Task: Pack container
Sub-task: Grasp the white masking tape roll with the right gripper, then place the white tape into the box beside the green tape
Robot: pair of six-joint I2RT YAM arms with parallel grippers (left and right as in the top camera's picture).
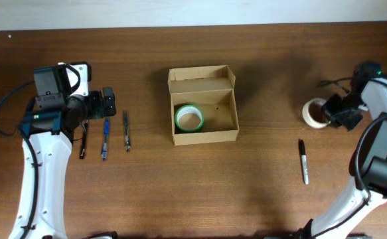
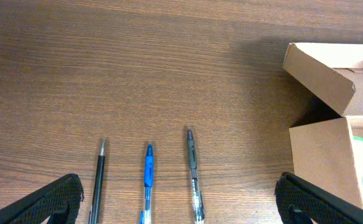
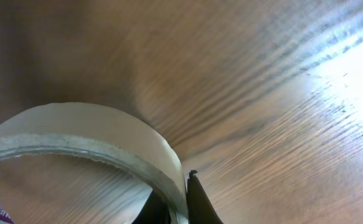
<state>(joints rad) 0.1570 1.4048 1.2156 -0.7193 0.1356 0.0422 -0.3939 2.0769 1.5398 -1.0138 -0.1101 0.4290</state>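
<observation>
The tan cardboard container (image 1: 204, 136) stands open at the table's centre, flap lid raised at the back; a green-edged tape roll (image 1: 189, 118) lies inside at its left. Its corner shows in the left wrist view (image 2: 323, 155). My left gripper (image 2: 178, 199) is open and empty, hovering over three pens: black (image 2: 99, 177), blue (image 2: 148, 177), grey (image 2: 193, 171). My right gripper (image 3: 180, 208) at the far right is shut on the wall of a white tape roll (image 1: 314, 111), one finger inside and one outside; the roll shows at the lower left of the right wrist view (image 3: 94, 134).
A black marker (image 1: 303, 161) lies on the table right of the container, in front of the white roll. The three pens (image 1: 104, 138) lie side by side left of the container. The wooden table (image 1: 246, 192) extends to the front.
</observation>
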